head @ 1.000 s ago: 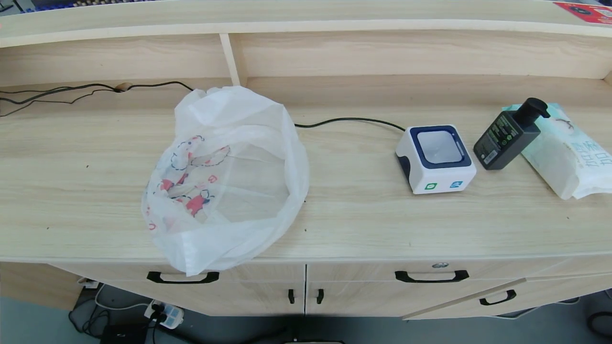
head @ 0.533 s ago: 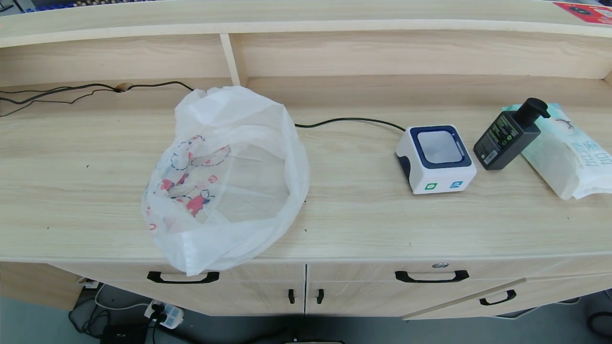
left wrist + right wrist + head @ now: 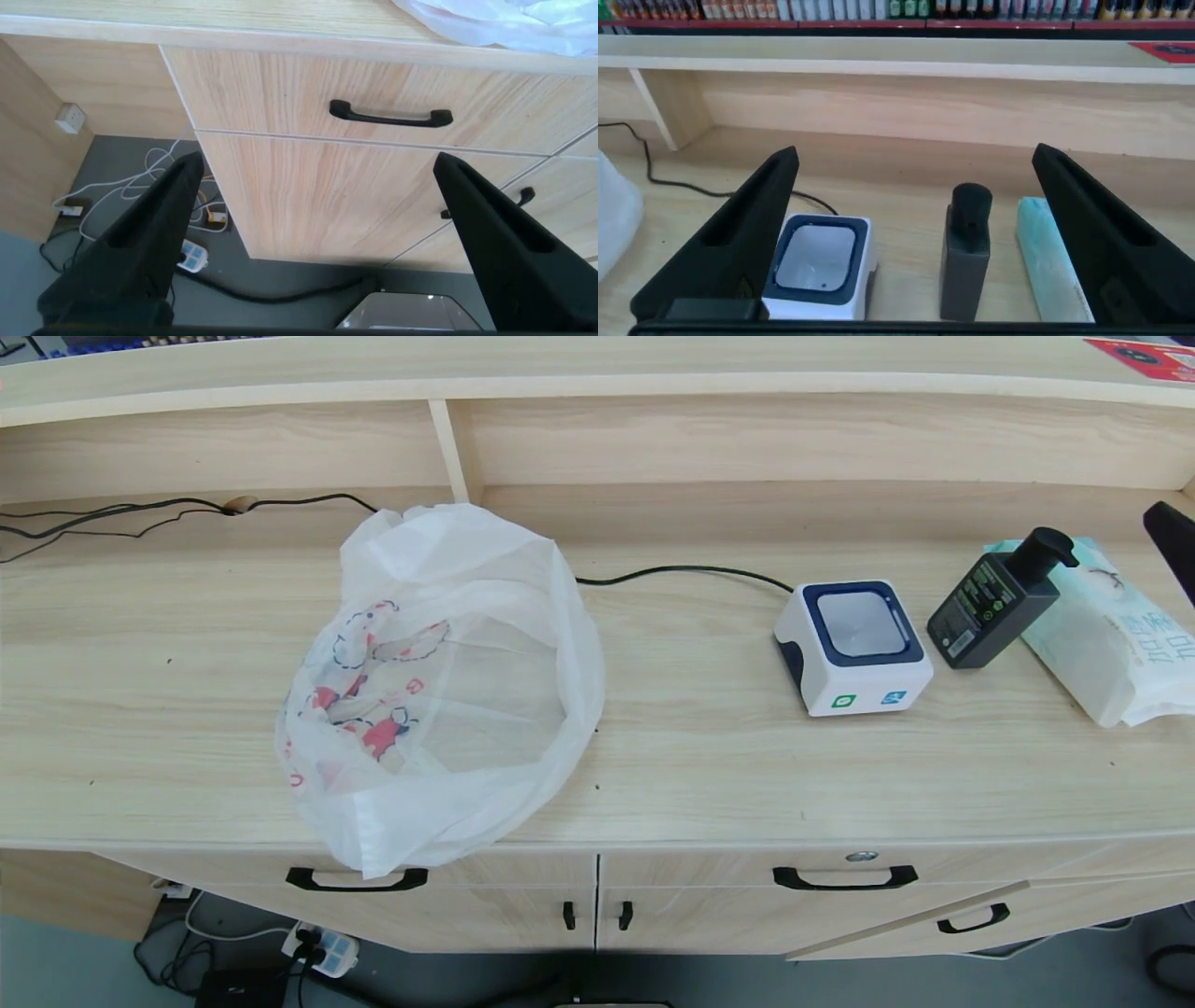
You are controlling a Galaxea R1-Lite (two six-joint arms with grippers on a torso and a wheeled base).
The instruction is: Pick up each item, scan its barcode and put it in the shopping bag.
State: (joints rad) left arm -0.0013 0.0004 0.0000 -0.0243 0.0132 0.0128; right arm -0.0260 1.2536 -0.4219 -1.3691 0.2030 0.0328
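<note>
In my head view, the soft pack (image 3: 1111, 635) runs off the right edge, and the pump bottle (image 3: 994, 607) covers part of its left side. I cannot read the bottle's label print. My right wrist view crops the barcode scanner (image 3: 820, 266) and the bottle's base. My left wrist view crops the shopping bag (image 3: 505, 19) to a strip.

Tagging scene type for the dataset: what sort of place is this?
Probably a shop checkout: a wooden counter with a barcode scanner, an open shopping bag, and a pump bottle and soft pack beside the scanner.
</note>
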